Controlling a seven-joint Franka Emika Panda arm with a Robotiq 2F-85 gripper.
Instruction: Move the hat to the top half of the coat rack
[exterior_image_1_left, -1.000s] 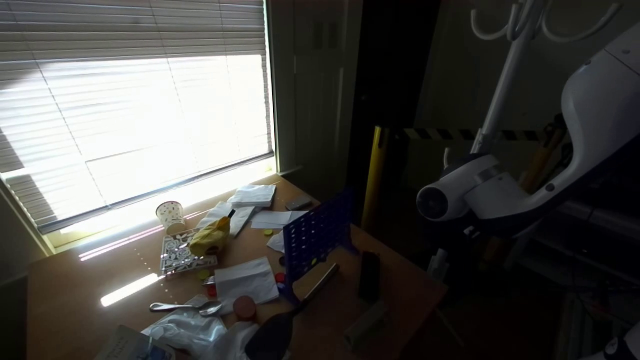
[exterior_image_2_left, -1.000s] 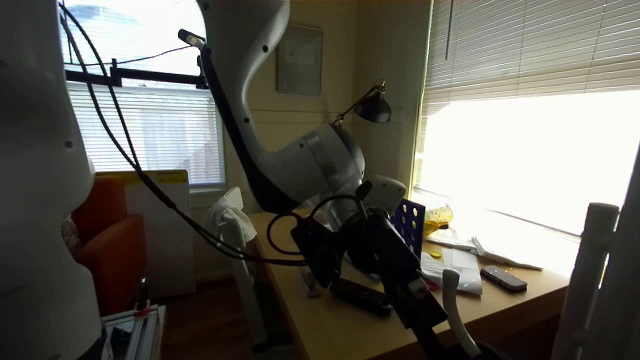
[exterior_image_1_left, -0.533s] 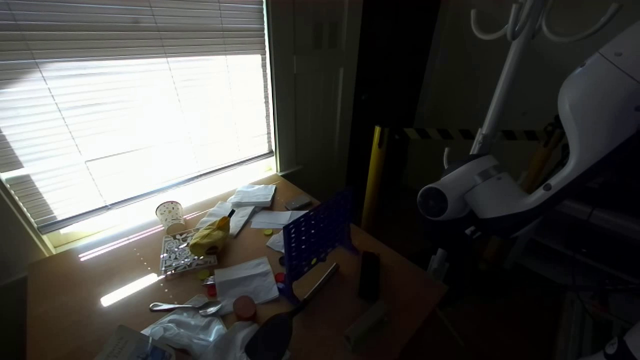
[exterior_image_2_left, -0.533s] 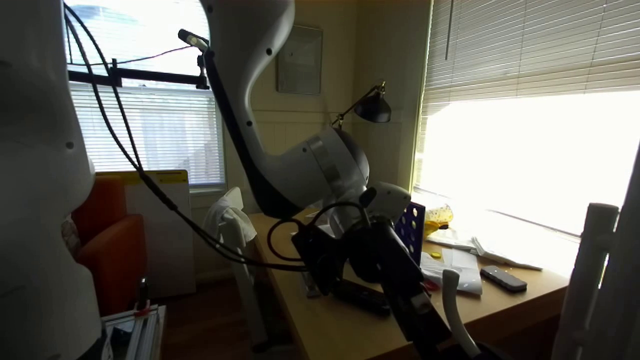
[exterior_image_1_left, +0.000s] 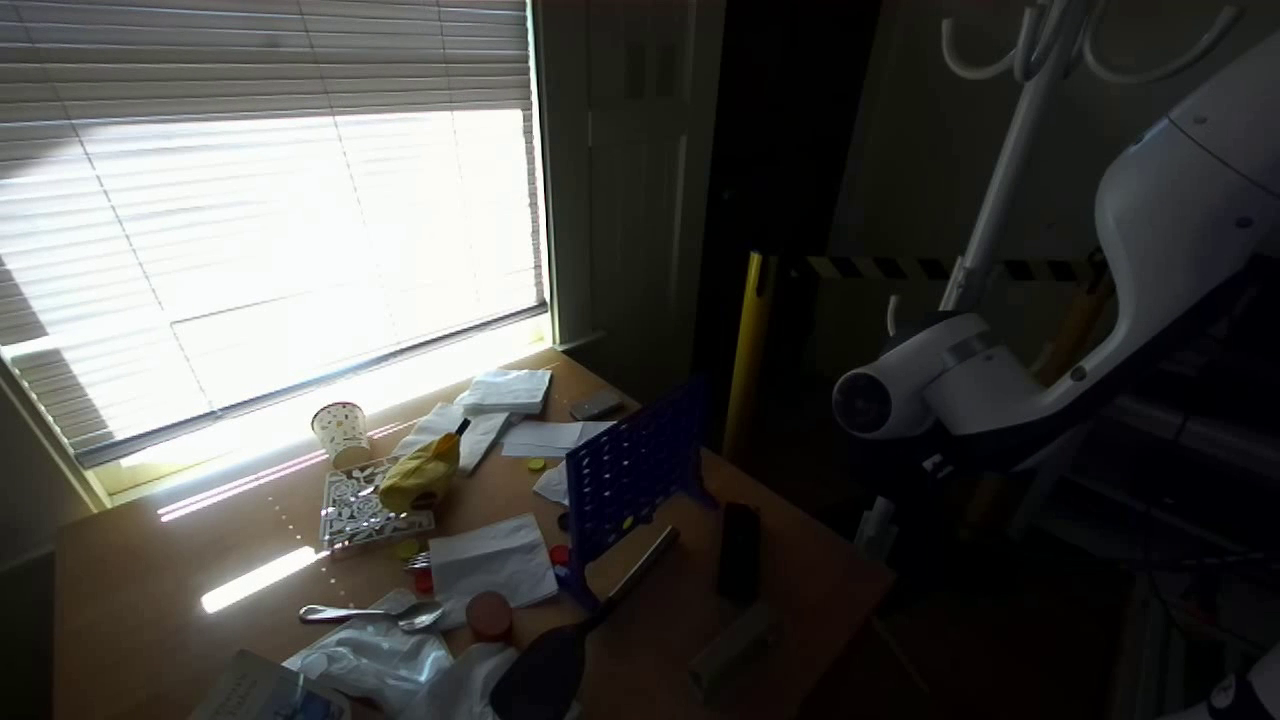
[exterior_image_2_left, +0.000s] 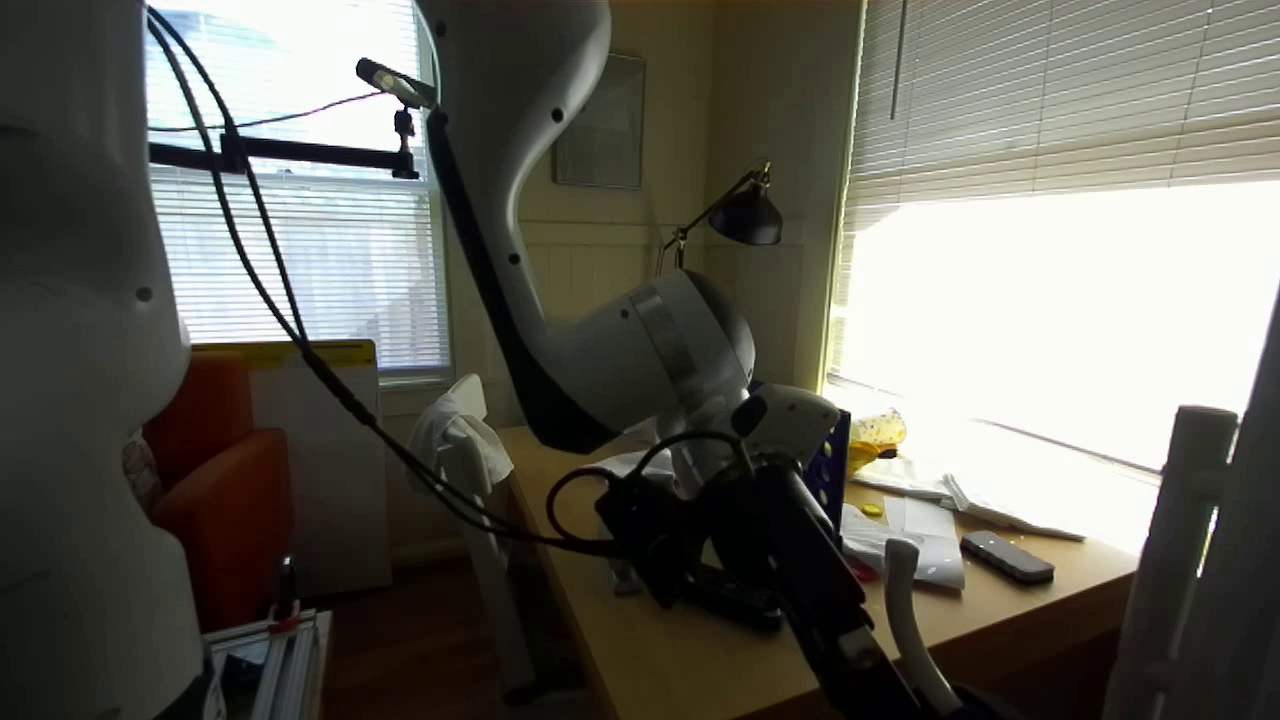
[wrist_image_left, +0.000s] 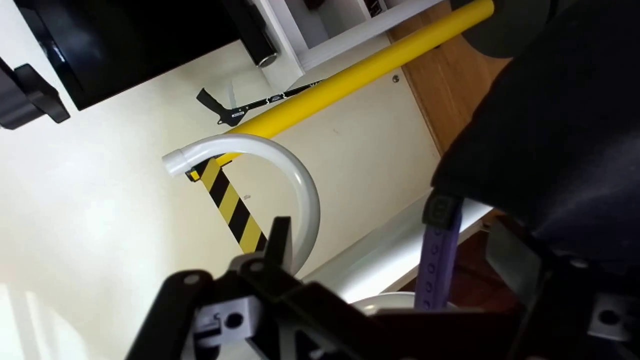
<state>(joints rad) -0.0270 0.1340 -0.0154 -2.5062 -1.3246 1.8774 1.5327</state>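
1. The gripper (wrist_image_left: 392, 235) is standing with its fingers (wrist_image_left: 278, 240) wide apart.
2. In the wrist view, the dark hat (wrist_image_left: 550, 125) is showing just beyond one finger, its purple strap (wrist_image_left: 435, 265) showing between both; whether hat and finger are touching, one cannot tell.
3. The coat rack (wrist_image_left: 380, 252) is slanting past that gap, a curved hook (wrist_image_left: 305, 190) arcing ahead of the other finger.
4. In an exterior view, upper hooks (exterior_image_1_left: 1140, 79) are curving well above the gripper.

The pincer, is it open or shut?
Open: in the wrist view, the pincer has its fingers standing wide apart.
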